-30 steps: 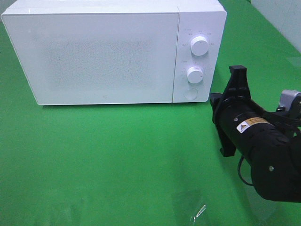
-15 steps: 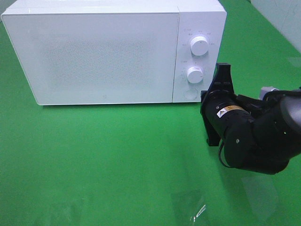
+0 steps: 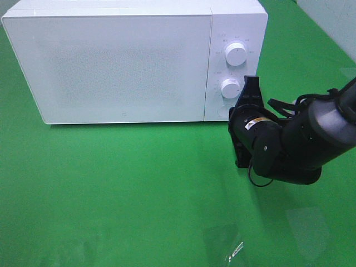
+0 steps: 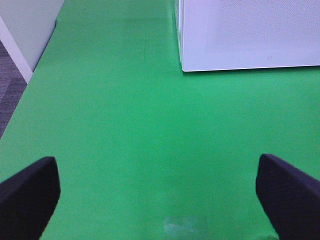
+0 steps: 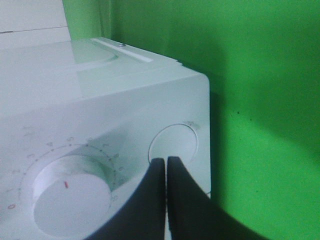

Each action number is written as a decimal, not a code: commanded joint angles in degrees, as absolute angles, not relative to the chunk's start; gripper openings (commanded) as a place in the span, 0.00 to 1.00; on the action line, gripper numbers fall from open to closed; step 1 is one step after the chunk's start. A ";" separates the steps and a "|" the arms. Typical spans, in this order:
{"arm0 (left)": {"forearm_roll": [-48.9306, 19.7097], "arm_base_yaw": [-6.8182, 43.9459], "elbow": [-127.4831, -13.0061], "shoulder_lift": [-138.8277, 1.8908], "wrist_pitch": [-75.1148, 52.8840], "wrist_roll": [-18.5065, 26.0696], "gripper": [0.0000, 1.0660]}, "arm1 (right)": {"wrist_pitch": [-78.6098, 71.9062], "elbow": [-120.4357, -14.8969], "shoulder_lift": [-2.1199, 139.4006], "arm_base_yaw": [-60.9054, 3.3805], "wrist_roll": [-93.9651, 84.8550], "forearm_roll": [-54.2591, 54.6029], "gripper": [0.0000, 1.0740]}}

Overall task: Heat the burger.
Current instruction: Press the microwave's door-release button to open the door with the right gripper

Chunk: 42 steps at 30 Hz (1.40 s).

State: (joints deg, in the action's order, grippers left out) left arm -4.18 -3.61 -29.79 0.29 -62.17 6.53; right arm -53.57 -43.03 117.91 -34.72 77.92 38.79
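At the microwave (image 3: pixel 122 67)'s button (image 5: pixel 175 141), right gripper (image 5: pixel 166 165) pinched closed, empty, partly hiding it; left gripper (image 4: pixel 156 170) gapes, empty.

Bright, even light; thin shadow under microwave (image 3: pixel 111 67); pale glare patches on green cloth (image 3: pixel 139 183); right wrist view blurred close-up.

The microwave (image 3: pixel 122 67) stands at the back of the surface (image 3: pixel 111 189). On its right panel, the upper knob (image 3: pixel 236 54) sits above the lower knob (image 3: pixel 230 88), with the round button (image 5: pixel 173 144) lowest. The right arm (image 3: pixel 300 144) lies before the microwave's right end, jaws at that button.
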 commanded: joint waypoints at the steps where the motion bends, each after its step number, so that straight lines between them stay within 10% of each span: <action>1: -4.58 -3.72 -29.68 1.32 -61.36 6.30 0.94 | -52.94 -45.09 119.46 -34.21 77.86 37.99 0.00; 42: -4.58 -3.72 -29.68 1.32 -61.36 6.36 0.94 | -63.20 -55.46 123.36 -31.28 77.06 38.10 0.00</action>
